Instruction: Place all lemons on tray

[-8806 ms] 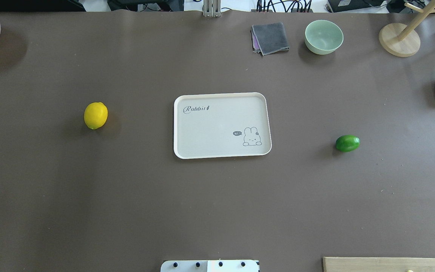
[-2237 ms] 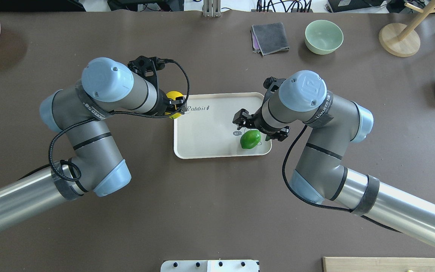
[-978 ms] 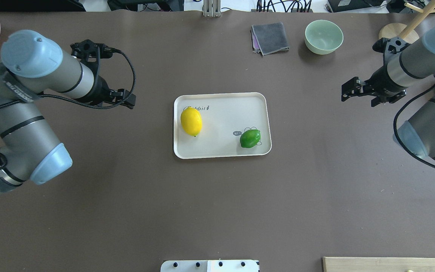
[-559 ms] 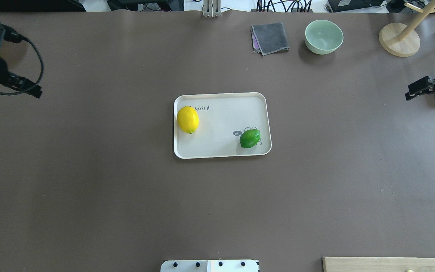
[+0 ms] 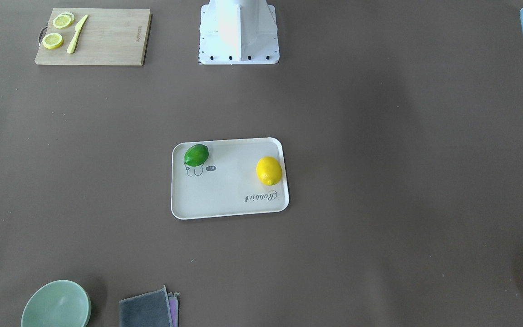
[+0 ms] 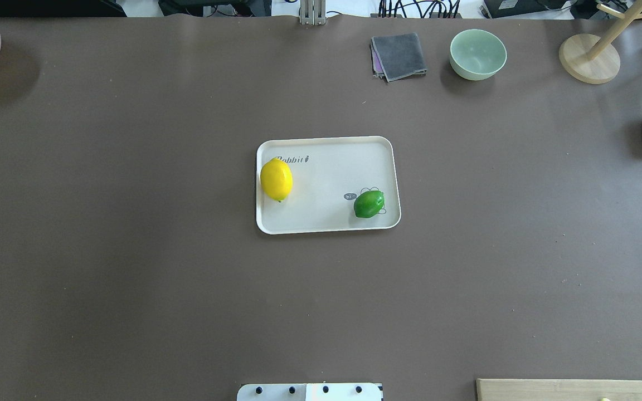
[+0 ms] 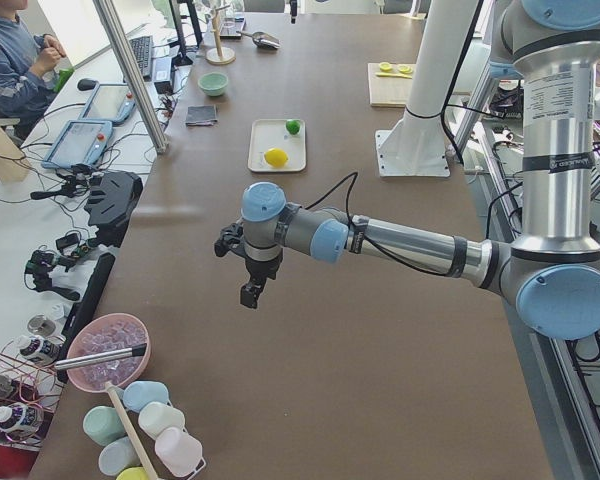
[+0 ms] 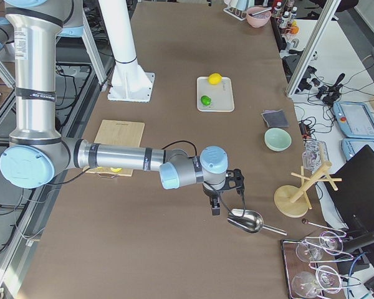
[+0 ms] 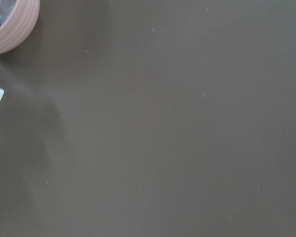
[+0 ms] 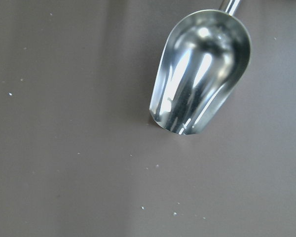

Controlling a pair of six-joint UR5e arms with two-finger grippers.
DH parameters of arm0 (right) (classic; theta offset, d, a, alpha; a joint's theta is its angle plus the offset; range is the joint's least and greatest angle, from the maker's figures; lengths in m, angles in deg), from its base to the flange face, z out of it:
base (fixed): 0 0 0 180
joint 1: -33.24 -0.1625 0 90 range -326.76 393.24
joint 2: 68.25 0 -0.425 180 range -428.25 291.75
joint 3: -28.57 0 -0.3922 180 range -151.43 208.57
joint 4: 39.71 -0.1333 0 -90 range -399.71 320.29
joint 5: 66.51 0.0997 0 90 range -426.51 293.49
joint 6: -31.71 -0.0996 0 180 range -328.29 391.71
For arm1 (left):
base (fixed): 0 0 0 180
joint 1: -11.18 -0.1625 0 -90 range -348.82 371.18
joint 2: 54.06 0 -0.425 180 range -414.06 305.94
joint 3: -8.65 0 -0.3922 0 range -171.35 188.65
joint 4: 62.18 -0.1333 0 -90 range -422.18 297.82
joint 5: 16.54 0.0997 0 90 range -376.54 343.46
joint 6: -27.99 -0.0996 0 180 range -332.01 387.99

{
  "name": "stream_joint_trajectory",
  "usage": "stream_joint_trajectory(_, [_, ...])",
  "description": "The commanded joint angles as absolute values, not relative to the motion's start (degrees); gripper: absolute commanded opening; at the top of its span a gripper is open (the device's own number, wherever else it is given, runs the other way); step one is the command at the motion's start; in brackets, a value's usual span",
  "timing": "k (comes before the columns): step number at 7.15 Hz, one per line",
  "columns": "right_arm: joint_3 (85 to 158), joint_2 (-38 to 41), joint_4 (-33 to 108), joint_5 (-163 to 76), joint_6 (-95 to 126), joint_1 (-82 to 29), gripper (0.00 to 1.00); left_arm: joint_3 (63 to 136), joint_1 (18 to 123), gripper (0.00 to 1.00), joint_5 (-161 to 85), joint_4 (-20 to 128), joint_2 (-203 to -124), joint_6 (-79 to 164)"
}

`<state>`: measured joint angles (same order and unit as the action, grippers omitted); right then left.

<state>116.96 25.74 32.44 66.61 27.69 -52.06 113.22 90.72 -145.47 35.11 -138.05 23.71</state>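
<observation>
Resting on the tray (image 6: 326, 167) at the middle of the overhead frame are both lemons: the yellow lemon (image 6: 276, 179) lies close to its left rim, the green lemon (image 6: 369, 204) at its lower right, over the drawing. I judge that nothing of the task is left. The overhead view shows no arm. The side views do show the left claw (image 7: 250, 293) and the right claw (image 8: 215, 207) above the surface (image 6: 131, 289), well apart from the tray, but whether their fingers are apart or together I cannot tell.
</observation>
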Motion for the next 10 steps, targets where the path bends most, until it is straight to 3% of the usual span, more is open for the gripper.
stream_joint_trajectory(1, [114.53,26.05,32.53,67.34,33.72,-56.40,1.00,112.01,92.47,0.98,-146.44,35.38,-136.59,23.42])
stream_joint_trajectory(4, [114.70,24.74,32.62,67.34,32.77,-56.59,1.00,106.85,98.51,0.98,-153.84,34.51,-137.12,25.51])
stream_joint_trajectory(10, [115.67,25.09,34.03,68.57,33.64,-57.47,1.00,107.79,99.07,0.98,-156.55,35.03,-136.59,25.44])
